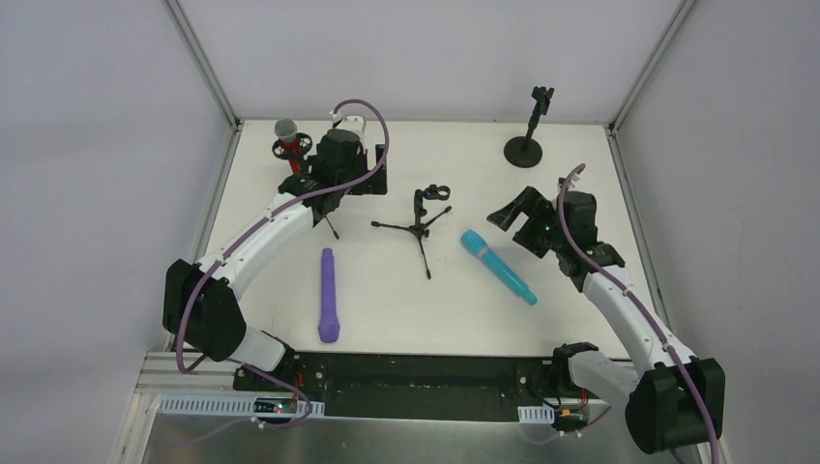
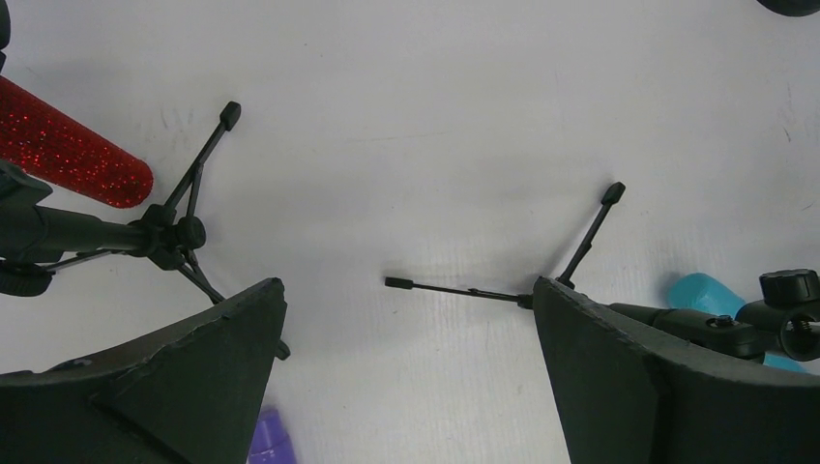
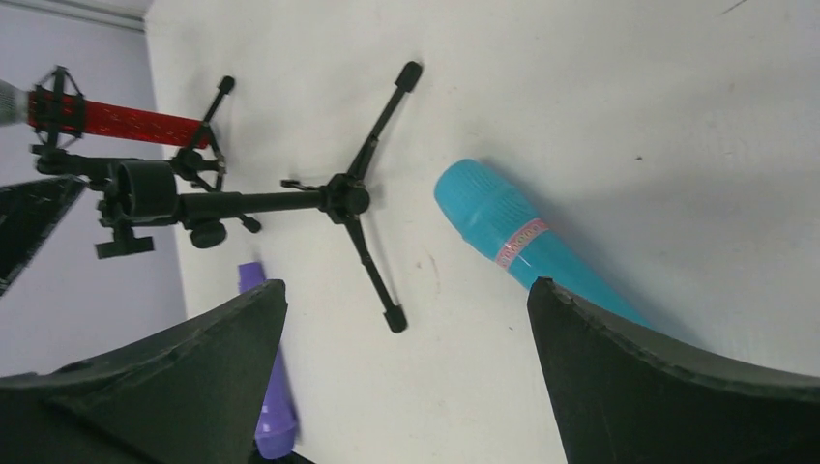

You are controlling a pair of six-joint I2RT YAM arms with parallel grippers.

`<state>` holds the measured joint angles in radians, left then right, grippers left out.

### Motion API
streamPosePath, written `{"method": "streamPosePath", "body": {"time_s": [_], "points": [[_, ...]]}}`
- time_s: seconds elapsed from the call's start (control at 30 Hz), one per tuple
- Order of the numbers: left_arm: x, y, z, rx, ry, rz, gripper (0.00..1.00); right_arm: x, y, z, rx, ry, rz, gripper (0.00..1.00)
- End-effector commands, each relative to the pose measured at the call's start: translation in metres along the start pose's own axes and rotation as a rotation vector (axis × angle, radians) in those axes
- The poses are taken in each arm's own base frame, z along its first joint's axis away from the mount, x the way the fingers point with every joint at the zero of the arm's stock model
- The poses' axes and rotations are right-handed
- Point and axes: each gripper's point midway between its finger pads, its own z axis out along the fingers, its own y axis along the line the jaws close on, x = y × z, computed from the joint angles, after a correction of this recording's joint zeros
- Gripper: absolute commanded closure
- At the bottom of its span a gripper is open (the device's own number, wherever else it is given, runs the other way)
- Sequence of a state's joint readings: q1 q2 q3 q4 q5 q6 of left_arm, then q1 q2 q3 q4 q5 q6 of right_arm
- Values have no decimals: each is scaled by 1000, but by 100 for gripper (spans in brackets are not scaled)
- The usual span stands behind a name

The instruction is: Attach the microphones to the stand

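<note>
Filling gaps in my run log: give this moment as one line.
red microphone: in far-left stand; cyan microphone: flat on table; purple microphone: flat on table; left fingers: open, empty; right fingers: open, empty

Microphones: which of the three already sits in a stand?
The red microphone, grey mesh head, far left; the cyan microphone and purple microphone lie flat on the table.

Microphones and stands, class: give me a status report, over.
Left gripper and right gripper open, empty. Red microphone mounted on far-left stand; cyan microphone and purple microphone lying on table. Middle tripod stand empty, unobstructed.
</note>
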<state>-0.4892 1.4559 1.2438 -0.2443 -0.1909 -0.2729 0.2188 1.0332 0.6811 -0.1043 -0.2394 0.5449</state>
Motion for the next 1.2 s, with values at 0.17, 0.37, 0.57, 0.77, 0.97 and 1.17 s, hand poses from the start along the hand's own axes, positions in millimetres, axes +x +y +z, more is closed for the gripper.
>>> {"method": "streamPosePath", "body": {"time_s": [0.17, 0.37, 0.57, 0.77, 0.97, 1.17], "points": [[2, -3, 7, 12, 5, -15, 1, 24, -31, -10, 217, 147, -257, 1], [4, -6, 8, 24, 12, -16, 1, 40, -37, 3, 298, 222, -345, 1], [7, -7, 11, 27, 22, -14, 1, 47, -48, 13, 410, 247, -465, 1], [6, -3, 11, 10, 17, -3, 1, 61, -59, 26, 471, 303, -541, 3], [6, -1, 11, 2, 14, 3, 1, 66, -80, 41, 584, 346, -562, 5], [5, 0, 11, -5, 11, 6, 1, 72, -89, 49, 621, 374, -546, 17]]}}
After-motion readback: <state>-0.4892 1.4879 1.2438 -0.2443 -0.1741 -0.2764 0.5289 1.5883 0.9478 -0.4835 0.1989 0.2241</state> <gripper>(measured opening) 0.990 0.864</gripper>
